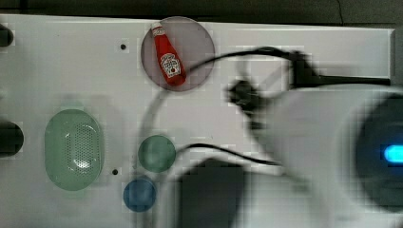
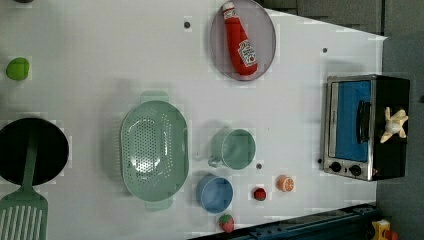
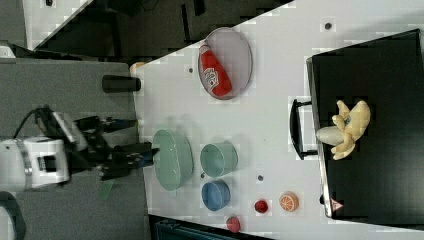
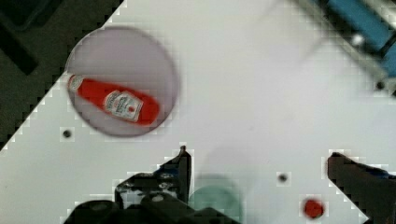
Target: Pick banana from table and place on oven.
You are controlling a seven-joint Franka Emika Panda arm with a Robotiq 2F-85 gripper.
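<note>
Beside oven (image 2: 365,127): orange slice (image 2: 285,183), strawberry (image 2: 259,194).

Matt black oven (image 3: 370,165) top, smooth white table (image 2: 100,60), perforated plastic colander (image 2: 154,150)

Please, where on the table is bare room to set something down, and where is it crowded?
Bare: the table between the green ball and the ketchup plate; also between that plate and the oven. Crowded: around the colander, green cup, blue bowl and small fruits.
</note>
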